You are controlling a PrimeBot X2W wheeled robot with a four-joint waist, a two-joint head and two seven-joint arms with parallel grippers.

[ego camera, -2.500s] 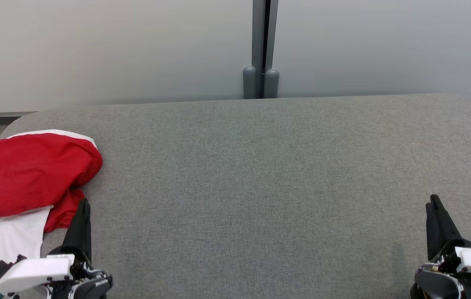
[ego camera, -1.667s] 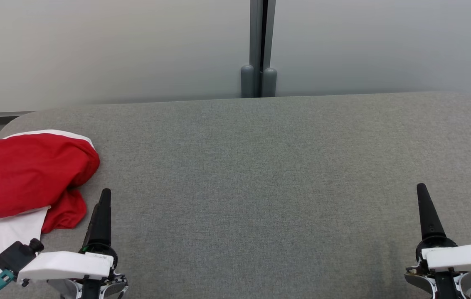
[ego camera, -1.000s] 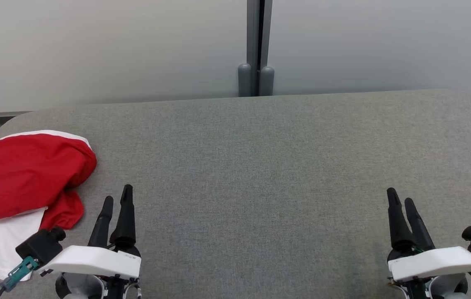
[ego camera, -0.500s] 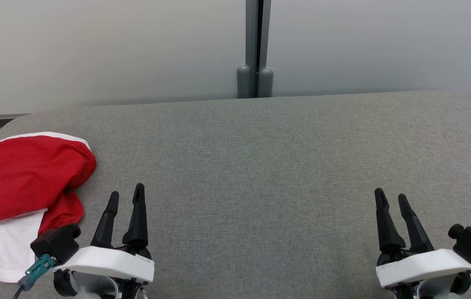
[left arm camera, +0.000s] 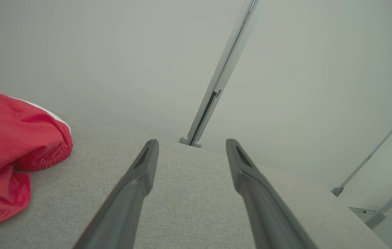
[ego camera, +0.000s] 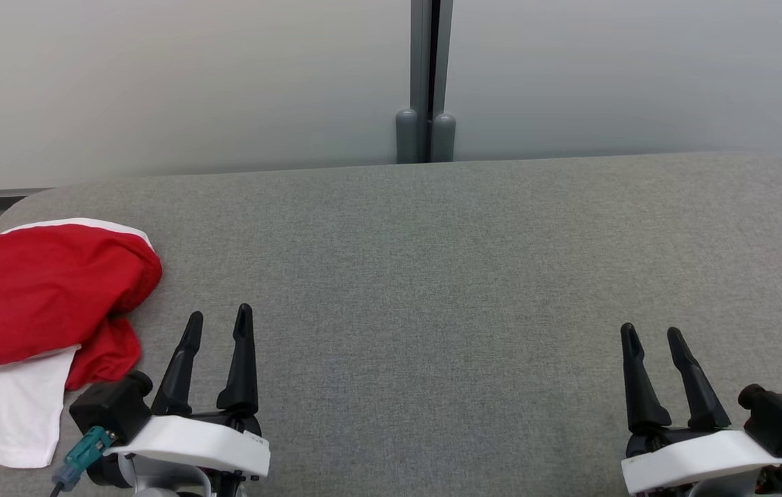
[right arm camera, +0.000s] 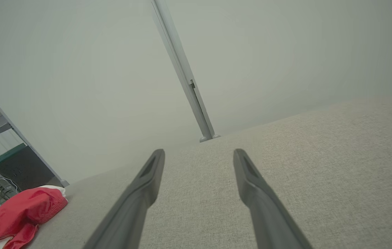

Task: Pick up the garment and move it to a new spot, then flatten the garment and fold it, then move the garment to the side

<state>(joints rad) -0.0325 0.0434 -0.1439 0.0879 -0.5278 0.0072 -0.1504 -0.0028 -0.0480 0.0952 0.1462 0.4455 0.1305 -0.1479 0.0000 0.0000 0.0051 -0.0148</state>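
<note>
Head view: garment (ego camera: 38,304) heaped at left edge of surface (ego camera: 432,276); left claw (ego camera: 219,314), right claw (ego camera: 651,330) gape empty.

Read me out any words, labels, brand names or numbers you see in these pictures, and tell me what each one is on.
No text can be read here.
Tiny dark marking on the white housing behind the left gripper: too small to read.
Red and white garment: no print or label visible.

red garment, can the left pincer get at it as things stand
Probably yes. The left pincer is open and empty, just to the right of the red garment, with only bare grey surface between them.
</note>
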